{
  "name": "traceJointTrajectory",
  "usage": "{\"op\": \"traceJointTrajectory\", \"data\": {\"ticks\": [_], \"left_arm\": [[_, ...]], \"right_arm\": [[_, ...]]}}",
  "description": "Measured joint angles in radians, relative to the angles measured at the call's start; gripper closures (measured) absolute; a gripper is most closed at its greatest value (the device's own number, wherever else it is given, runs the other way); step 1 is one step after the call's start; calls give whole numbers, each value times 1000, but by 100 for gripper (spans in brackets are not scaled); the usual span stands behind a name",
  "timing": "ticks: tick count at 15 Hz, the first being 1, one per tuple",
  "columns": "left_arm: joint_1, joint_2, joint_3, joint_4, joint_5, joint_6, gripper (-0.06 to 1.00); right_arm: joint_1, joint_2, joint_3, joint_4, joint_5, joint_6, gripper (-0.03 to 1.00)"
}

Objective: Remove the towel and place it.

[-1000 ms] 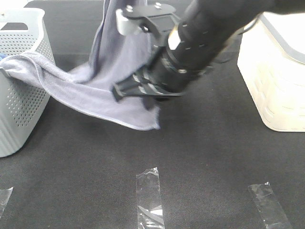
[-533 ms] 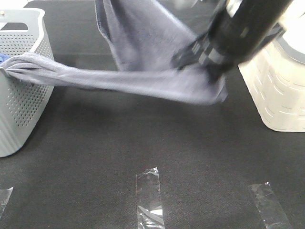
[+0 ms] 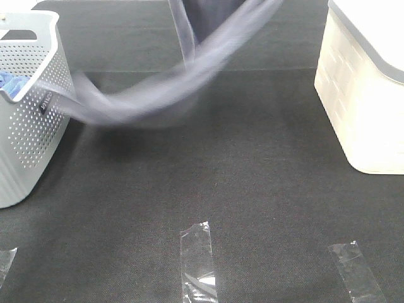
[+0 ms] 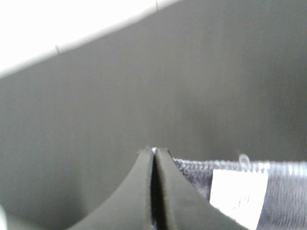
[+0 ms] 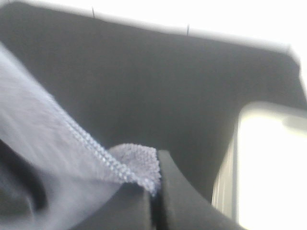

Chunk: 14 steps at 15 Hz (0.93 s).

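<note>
- The towel (image 3: 158, 101) hangs above the desk (image 3: 252, 189), one corner pinched between the closed fingers of the right hand (image 5: 154, 191).
- Below the hands, the towel sags across to the basket (image 3: 25, 139) on the left hand's side, its low end against that basket's wall near the rim.
- A small cloth (image 3: 7, 82) lies in the basket.
- The bin (image 3: 360, 107) stands on the desk on the right hand's side, well apart from the basket.
- The towel's hem and its label (image 4: 238, 196) sit just beside the left hand (image 4: 153, 158), whose fingers are pressed together.
- Tape strips (image 3: 197, 262) lie on the desk in front, well below both hands.
</note>
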Motion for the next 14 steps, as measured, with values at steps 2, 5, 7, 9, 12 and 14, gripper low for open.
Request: {"op": "traceJointTrajectory", "data": {"ticks": [2,5,7,9,12,14], "left_arm": [[16,-12,0,12,-112,-1,94],[62,-60,-7,21,-297,-2,94],[96,-73,-15,23,-434,-3,94],[131,-74,-16,24,-526,-4,94],[175,-69,-16,21,-639,-4,94],[179,-63,-16,21,-643,-4,94]], "right_arm": [[1,0,-85,-3,-107,-55,97],[1,0,-171,-50,-275,-62,97],[-8,19,-178,-98,-425,-62,97],[-38,63,-182,-104,-544,-62,97],[-54,120,-260,-98,-590,-90,97],[-57,136,-293,-94,-604,-112,97]]}}
